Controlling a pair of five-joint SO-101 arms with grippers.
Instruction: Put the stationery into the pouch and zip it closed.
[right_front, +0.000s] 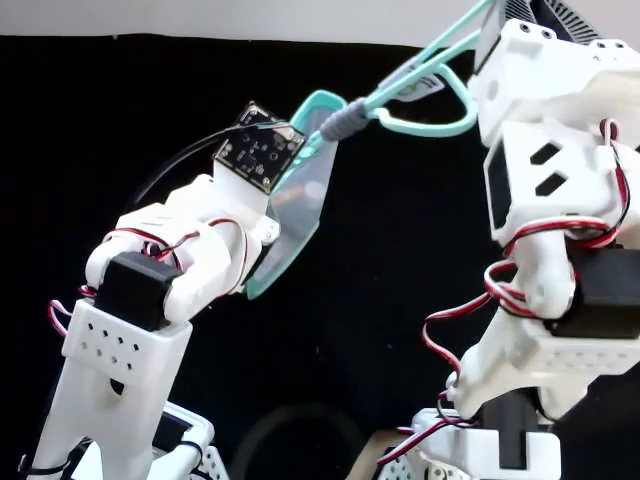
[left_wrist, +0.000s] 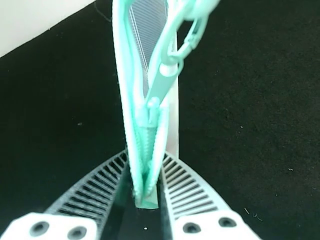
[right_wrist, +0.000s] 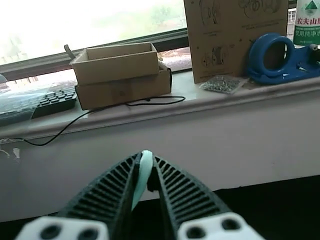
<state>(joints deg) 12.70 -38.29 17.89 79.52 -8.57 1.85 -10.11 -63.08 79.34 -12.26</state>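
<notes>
The worktop (right_front: 400, 300) is a flat black surface, and in the high view its far edge meets a pale wall (right_front: 200, 15). Both arms are raised above it, and the pouch (right_front: 300, 190) hangs in the air between them, off the worktop, toward that far edge.

The pouch is clear with mint-green trim. The left gripper (left_wrist: 146, 160) has its jaws closed on one end of it, ribbed fingers (left_wrist: 95, 192) pressed against either side of the zipped edge. In the left wrist view the zipper slider (left_wrist: 151, 107) sits partway along the teeth, with its pull tab (left_wrist: 162, 80) and a clip beyond it. I cannot tell what lies inside the pouch.

A mint strap (right_front: 430, 120) loops from the pouch's upper end up to the right arm. The right gripper (right_wrist: 146, 160) has its jaws clamped on that strap, a sliver of mint showing between them.

Behind the right gripper a white sill (right_wrist: 225, 100) runs under a bright window (right_wrist: 90, 22). On the sill stand two stacked cardboard boxes (right_wrist: 120, 72), a keyboard (right_wrist: 50, 100), a thin black cable (right_wrist: 100, 112), an upright cardboard sheet (right_wrist: 232, 35), a small bag of metal bits (right_wrist: 225, 84), a blue tape dispenser (right_wrist: 280, 57) and a green-labelled bottle (right_wrist: 307, 22).
</notes>
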